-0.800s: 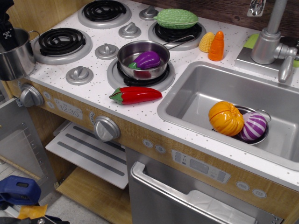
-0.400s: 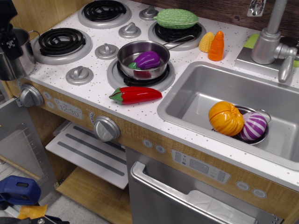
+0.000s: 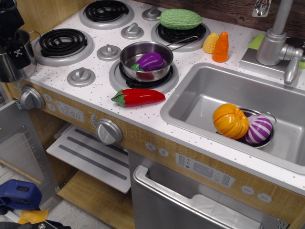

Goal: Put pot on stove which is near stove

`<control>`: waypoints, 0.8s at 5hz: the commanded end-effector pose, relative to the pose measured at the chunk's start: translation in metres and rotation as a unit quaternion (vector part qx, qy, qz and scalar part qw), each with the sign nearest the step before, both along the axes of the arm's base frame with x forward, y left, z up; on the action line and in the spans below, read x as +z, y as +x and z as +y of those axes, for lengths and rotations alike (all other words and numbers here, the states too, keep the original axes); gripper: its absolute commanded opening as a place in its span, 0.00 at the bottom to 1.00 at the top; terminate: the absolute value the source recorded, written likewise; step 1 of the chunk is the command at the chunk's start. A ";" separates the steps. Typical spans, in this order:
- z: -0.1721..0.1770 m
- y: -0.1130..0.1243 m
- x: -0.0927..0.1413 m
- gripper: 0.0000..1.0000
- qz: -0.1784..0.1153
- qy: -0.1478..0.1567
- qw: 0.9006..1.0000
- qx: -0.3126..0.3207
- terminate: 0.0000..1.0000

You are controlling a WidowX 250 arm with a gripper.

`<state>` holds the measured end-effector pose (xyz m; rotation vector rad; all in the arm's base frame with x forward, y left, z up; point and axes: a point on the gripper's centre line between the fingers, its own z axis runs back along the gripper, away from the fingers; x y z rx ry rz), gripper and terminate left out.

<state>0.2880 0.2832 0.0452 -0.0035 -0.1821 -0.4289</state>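
The shiny steel pot [image 3: 10,64] is at the far left edge of the view, by the stove's front-left corner and partly cut off by the frame. Its wire loop handle points toward the front-left coil burner [image 3: 63,42]. My black gripper [image 3: 15,42] reaches down over the pot's rim and appears shut on it. I cannot tell whether the pot rests on the white speckled stove [image 3: 97,93] or hangs just off its edge. The front-left and back-left burners are bare.
A steel pan [image 3: 145,59] holding a purple eggplant sits on the front-right burner, and a green vegetable [image 3: 180,19] on the back-right one. A red pepper [image 3: 138,97] lies at the counter front. The sink [image 3: 205,90] holds a dish of toy vegetables.
My gripper has moved down and slightly right. The pot has stayed in about the same place, but less of it shows behind my gripper.
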 end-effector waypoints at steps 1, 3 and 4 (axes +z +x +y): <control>0.009 0.000 0.013 0.00 -0.018 0.017 1.000 0.009 0.00; 0.007 0.000 0.016 0.00 -0.023 0.032 0.999 0.007 0.00; 0.009 0.004 0.017 0.00 -0.032 0.039 0.999 0.001 0.00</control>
